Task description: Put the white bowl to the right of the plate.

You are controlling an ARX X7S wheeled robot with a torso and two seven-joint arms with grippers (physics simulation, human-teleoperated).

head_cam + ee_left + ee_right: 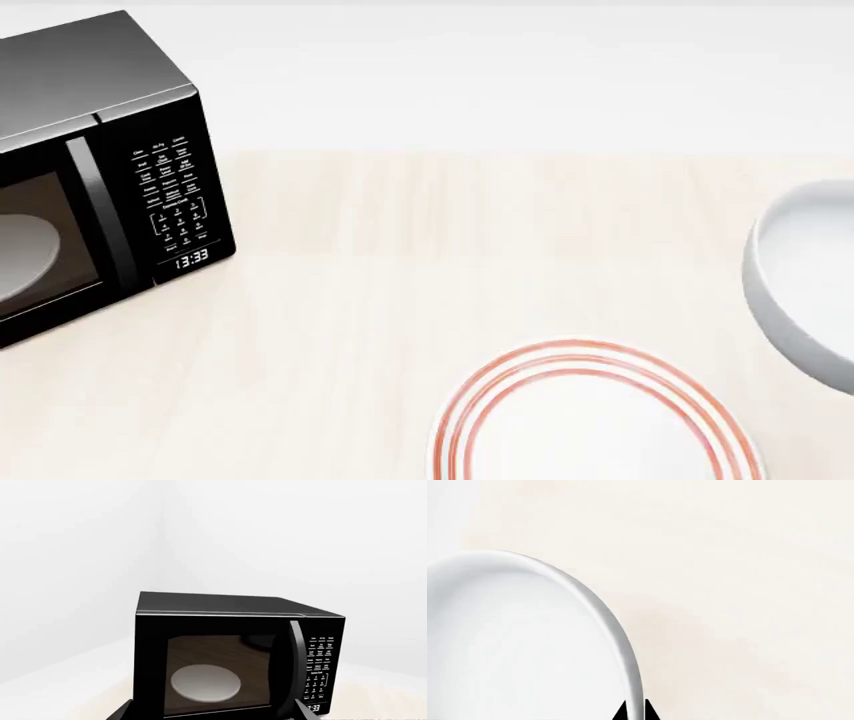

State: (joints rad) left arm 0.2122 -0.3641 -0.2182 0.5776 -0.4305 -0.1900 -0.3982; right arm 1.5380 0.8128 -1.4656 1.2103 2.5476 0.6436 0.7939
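While the right gripper (634, 712) pinches the bowl's (801, 285) rim between nearly closed tips, the bowl hangs right of the plate (594, 420) — apparently mid-placement. Next: lower it onto the table (400, 250), then release. Left gripper's state — open and empty.

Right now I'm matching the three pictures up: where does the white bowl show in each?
Head view: white bowl at the right edge, cut off, right of and beyond the plate.
Right wrist view: fills the lower left, its rim between the right gripper tips.
Left wrist view: not in it.
Shared landmark: the pale wooden table, also seen in the right wrist view.
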